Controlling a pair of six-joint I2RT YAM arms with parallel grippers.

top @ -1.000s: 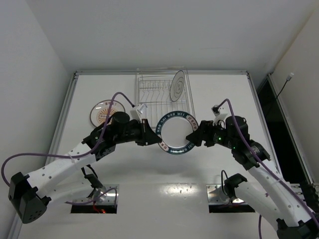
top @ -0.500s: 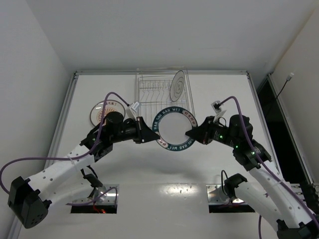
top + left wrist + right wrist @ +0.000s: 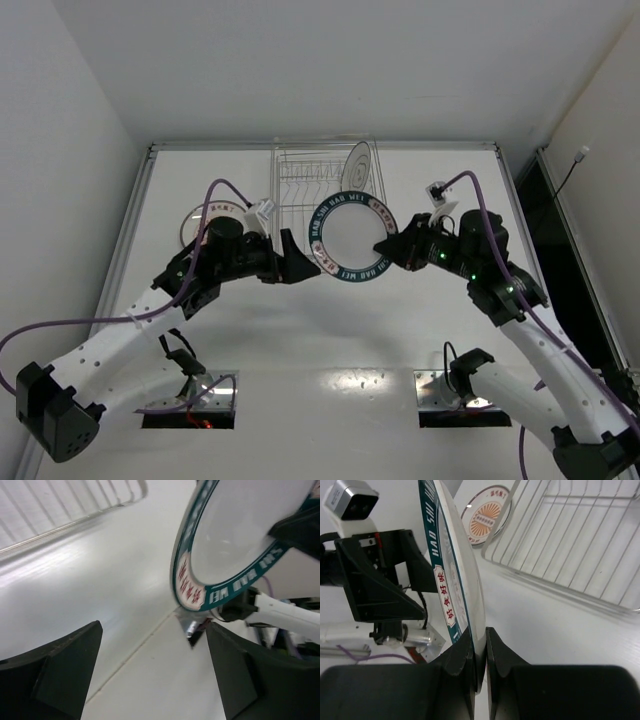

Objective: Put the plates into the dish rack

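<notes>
The blue-rimmed plate (image 3: 352, 238) hangs in the air, just in front of the dish rack (image 3: 325, 185). My right gripper (image 3: 386, 247) is shut on its right rim. In the right wrist view the plate (image 3: 451, 575) stands edge-on, pinched at my right gripper (image 3: 480, 652). My left gripper (image 3: 303, 263) is open, a little left of the plate and clear of it. Its wrist view shows the plate (image 3: 240, 540) beyond the empty gap of the left gripper (image 3: 155, 680). A grey-ringed white plate (image 3: 356, 170) stands upright in the rack. The orange sunburst plate (image 3: 200, 225) lies flat on the table, partly hidden by my left arm.
The rack's wire edge (image 3: 65, 505) is at the upper left of the left wrist view. It lies beyond the held plate in the right wrist view (image 3: 570, 540), with the sunburst plate (image 3: 487, 515) to its left. The table's raised rim (image 3: 320, 146) runs just behind the rack.
My right gripper closed on the plate's right rim, then my left gripper opened and let go of the left rim. The plate rose and moved back toward the rack.
</notes>
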